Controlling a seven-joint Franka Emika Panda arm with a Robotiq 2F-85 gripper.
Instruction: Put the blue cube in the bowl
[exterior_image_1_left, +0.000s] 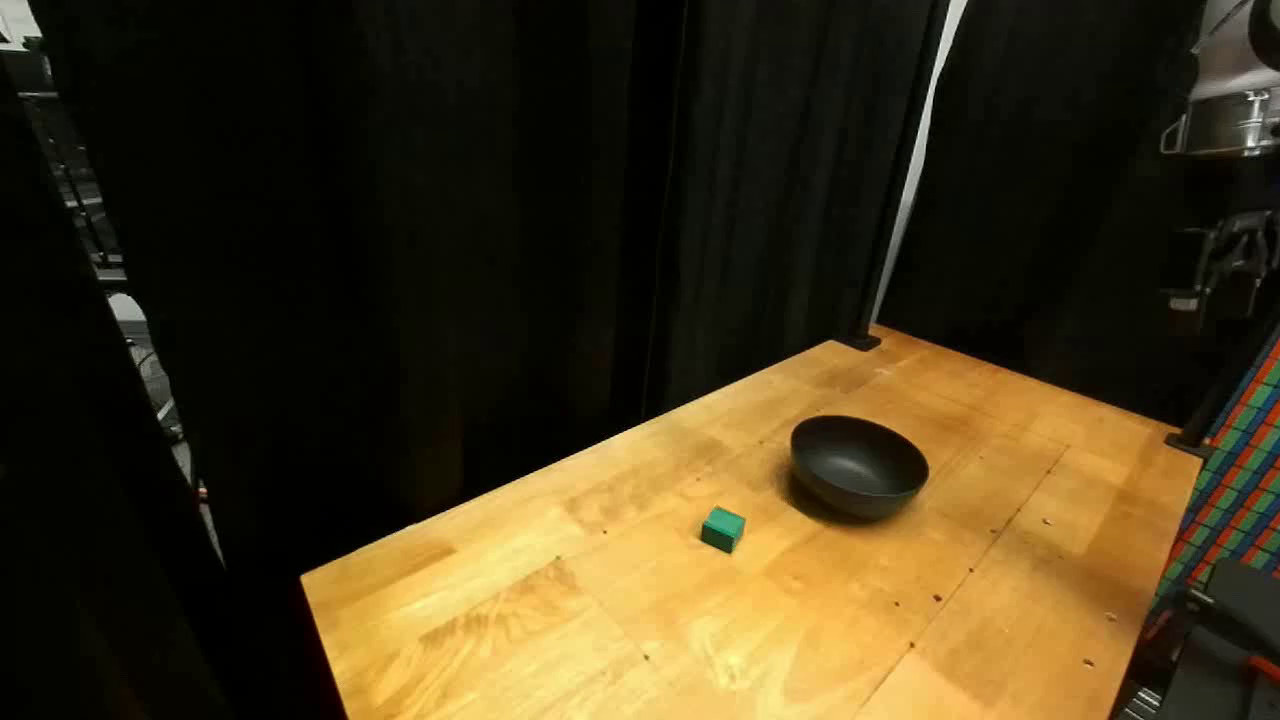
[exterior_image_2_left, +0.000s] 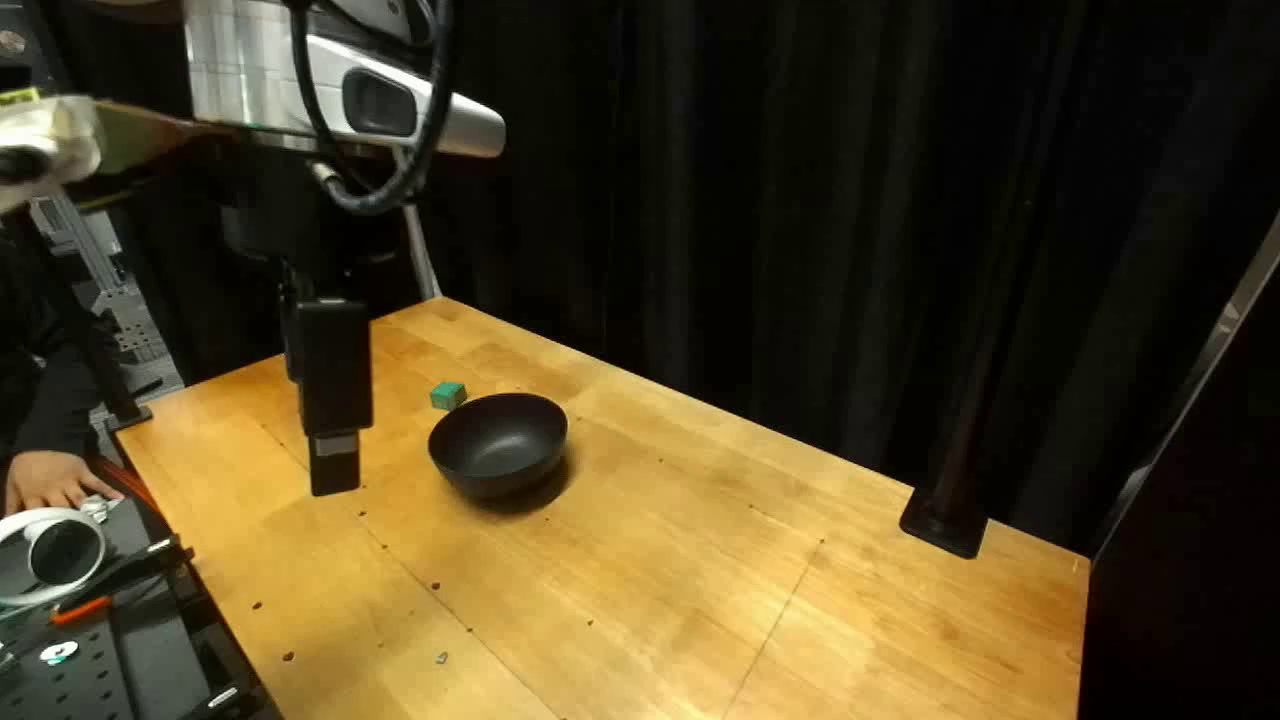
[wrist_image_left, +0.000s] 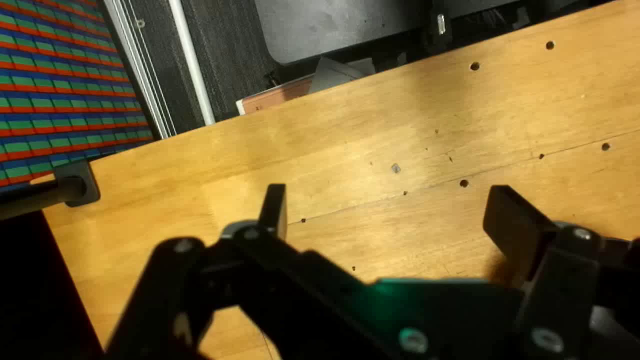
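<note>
The blue cube, which looks green-teal, sits on the wooden table in both exterior views. The round black bowl stands upright close to it, also in both exterior views. The cube is outside the bowl, with bare wood between them. The cube does not show in the wrist view, and the bowl cannot be made out there. My gripper is open, with only table surface between its fingers. It hangs above the table, apart from cube and bowl, in both exterior views.
The wooden table has small holes and seams. Black post feet are fixed at its edges. Dark curtains surround it. A dark cart with tools stands beside the table, and a person's hand rests near it.
</note>
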